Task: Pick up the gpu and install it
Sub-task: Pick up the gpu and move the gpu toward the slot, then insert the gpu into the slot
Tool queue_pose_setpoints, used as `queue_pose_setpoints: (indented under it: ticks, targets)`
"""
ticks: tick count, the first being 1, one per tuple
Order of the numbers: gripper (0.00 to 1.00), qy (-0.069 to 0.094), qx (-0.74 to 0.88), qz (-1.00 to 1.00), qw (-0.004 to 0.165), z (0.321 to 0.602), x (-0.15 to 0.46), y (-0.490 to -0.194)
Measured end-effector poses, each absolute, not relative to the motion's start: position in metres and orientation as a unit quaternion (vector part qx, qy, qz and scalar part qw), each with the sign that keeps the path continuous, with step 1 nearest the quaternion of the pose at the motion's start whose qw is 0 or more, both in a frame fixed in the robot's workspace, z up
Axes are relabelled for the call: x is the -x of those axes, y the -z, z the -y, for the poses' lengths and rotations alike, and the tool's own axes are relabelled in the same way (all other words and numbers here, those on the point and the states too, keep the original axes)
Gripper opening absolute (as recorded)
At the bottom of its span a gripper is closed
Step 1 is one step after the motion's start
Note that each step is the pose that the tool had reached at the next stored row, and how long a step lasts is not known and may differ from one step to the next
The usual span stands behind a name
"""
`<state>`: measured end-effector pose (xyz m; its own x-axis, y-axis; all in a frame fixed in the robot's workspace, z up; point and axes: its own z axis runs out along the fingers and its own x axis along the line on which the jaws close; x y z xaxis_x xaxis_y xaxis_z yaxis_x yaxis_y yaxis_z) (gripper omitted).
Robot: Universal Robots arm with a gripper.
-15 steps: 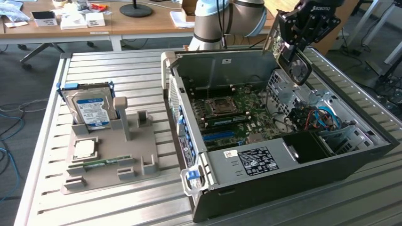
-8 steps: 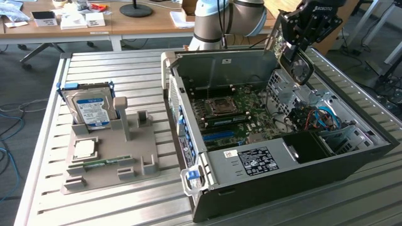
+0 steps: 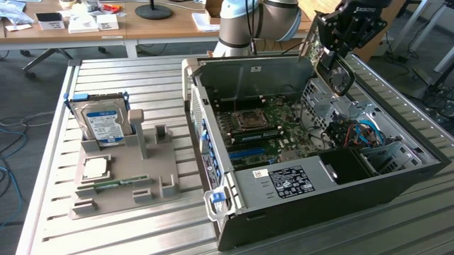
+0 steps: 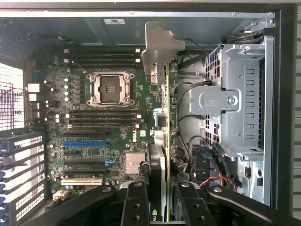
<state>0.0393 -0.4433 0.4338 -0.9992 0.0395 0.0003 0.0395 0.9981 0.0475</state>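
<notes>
Above the open black computer case [image 3: 397, 175]: one thin green circuit-card gpu [image 3: 332, 66], black round fan [image 3: 341, 79], silver end bracket [image 4: 157, 44], pinched edge-on in my claw [image 4: 162, 207]. Pickup done, I judge; card not yet seated in the green motherboard [image 4: 94, 117].

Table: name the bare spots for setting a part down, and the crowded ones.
Bare: table slats between the hard drive and the far edge; slats between the grey holder and the near edge. Crowded: inside the computer case, below the gpu in the end effector.
</notes>
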Motion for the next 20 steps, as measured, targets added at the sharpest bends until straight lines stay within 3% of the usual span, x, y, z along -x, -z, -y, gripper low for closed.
queue_pose_setpoints:
  ticks: [20]
  targets:
    - [0.27, -0.024, 0.019, -1.0, -0.001, 0.4433, -0.0392, -0.4336]
